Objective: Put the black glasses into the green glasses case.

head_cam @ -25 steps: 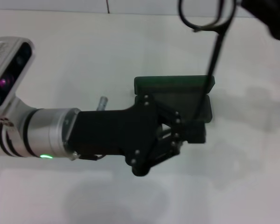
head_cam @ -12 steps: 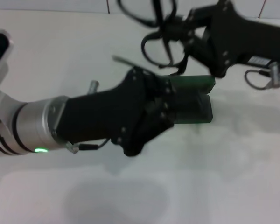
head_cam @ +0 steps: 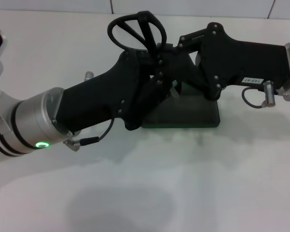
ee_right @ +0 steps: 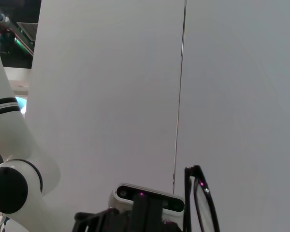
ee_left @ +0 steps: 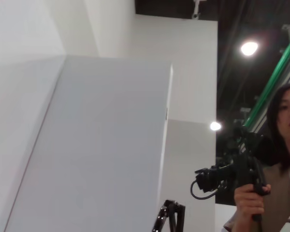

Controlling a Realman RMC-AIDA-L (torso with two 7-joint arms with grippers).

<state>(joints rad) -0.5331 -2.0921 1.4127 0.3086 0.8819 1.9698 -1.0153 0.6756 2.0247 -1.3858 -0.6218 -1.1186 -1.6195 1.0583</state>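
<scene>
Black glasses [head_cam: 135, 31] between both grippers

1. A staged robot recording space inside a large hall, not a home.
2. A plain white tabletop [head_cam: 150, 193] with a white wall panel [ee_left: 101, 145] behind it.
3. Beyond the panels: dark ceiling, a bright spotlight [ee_left: 249, 48], a green beam [ee_left: 275, 82].
4. An onlooker [ee_left: 280, 159] stands at the far side filming with a handheld camera [ee_left: 232, 169].
</scene>
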